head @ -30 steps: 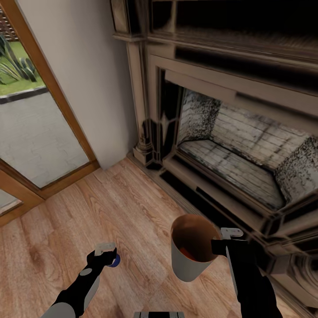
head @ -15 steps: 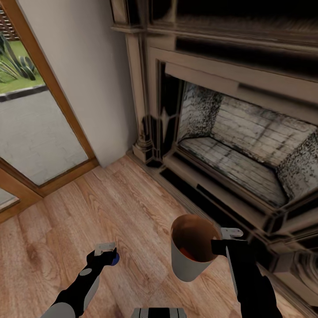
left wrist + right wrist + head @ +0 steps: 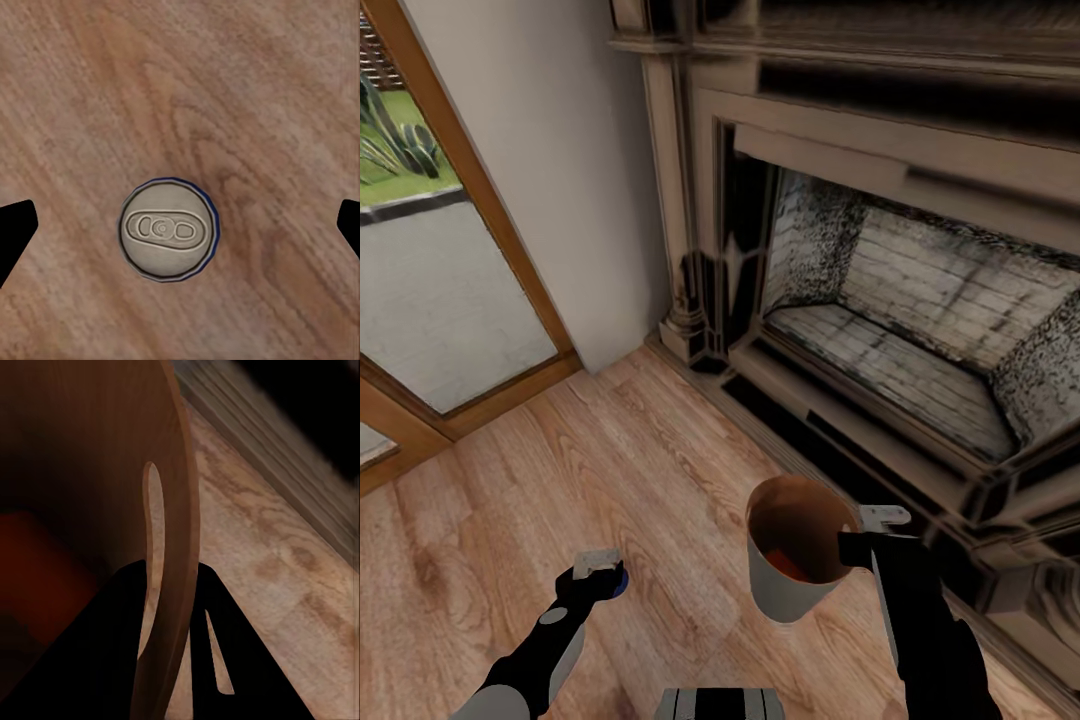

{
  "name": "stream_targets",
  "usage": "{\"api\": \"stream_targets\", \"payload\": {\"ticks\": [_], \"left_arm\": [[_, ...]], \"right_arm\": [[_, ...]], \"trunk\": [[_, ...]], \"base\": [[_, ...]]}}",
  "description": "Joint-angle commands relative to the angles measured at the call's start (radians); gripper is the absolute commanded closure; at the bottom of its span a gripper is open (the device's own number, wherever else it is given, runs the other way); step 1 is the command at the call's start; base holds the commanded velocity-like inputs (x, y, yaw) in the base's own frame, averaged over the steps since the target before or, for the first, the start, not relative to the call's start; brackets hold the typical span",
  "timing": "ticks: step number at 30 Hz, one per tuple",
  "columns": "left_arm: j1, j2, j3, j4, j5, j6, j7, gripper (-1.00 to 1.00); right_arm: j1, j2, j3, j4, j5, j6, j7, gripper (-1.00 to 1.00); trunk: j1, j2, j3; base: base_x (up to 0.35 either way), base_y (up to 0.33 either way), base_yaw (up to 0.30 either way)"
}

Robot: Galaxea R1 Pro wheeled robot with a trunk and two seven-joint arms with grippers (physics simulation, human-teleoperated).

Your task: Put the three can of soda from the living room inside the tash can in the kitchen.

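I found no writing to read anywhere. The dark blue can of soda [image 3: 169, 229] showed me just its plain silver top with the pull tab, and no brand or lettering stood on it. The tash can [image 3: 780, 590], beside that can over the wood floor, carried no label on its grey wall or brown inside. The fireplace [image 3: 920, 330] beyond the tash can bore no sign or number that I could make out.

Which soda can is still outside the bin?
The dark blue can, upright on the wood floor under the open left gripper; something orange already lies inside the bin.
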Motion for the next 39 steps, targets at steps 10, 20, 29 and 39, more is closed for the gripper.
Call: {"api": "stream_targets", "payload": {"ticks": [10, 20, 29, 39], "left_arm": [[0.0, 0.006, 0.001, 0.0, 0.0, 0.0, 0.0, -1.0], [0.0, 0.007, 0.001, 0.0, 0.0, 0.0, 0.0, -1.0], [0.0, 0.007, 0.0, 0.0, -0.001, -0.003, 0.0, -1.0], [0.0, 0.007, 0.0, 0.0, -0.001, -0.003, 0.0, -1.0]], "right_arm": [[0.0, 0.0, 0.086, -0.114, -0.022, 0.094, 0.002, 1.0], [0.0, -0.001, 0.085, -0.142, -0.022, 0.117, 0.002, 1.0], [0.0, -0.002, 0.087, -0.147, -0.022, 0.117, 0.002, 1.0], [0.0, -0.002, 0.089, -0.148, -0.022, 0.117, 0.002, 1.0]], "trunk": [[0.038, -0.07, -0.032], [0.077, -0.14, -0.063], [0.084, -0.154, -0.069], [0.084, -0.154, -0.071]], "base": [[0.0, 0.0, 0.0], [0.0, 0.0, 0.0], [0.0, 0.0, 0.0], [0.0, 0.0, 0.0]]}}
